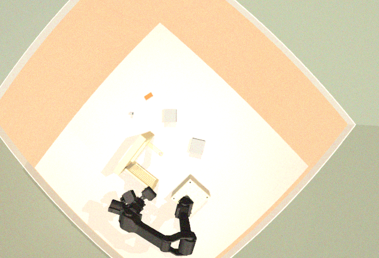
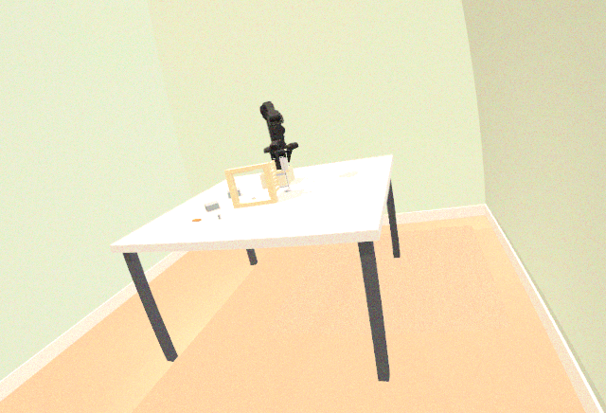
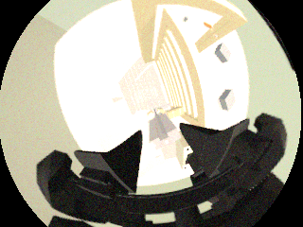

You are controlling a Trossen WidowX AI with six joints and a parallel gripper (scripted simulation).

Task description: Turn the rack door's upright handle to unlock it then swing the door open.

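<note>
The slatted rack door (image 1: 142,174) (image 3: 176,71) stands swung out from its upright frame (image 1: 129,155) (image 2: 231,188) at roughly a right angle; the exact angle is hard to tell. The pale grey handle (image 2: 284,164) (image 3: 161,124) is at the door's free end, on the arm's side. It looks turned, though its exact turn is unclear. My gripper (image 2: 283,159) (image 3: 161,129) is open, with its dark fingers apart on either side of the handle. Whether either finger touches it cannot be told. In the top view the arm hides the handle.
Two grey blocks (image 1: 169,115) (image 1: 197,146), an orange piece (image 1: 148,96) and a tiny grey piece (image 1: 131,113) lie beyond the frame or to its right. A pale bar (image 1: 155,148) juts from the frame. The arm's cream base box (image 1: 197,191) stands right of the door.
</note>
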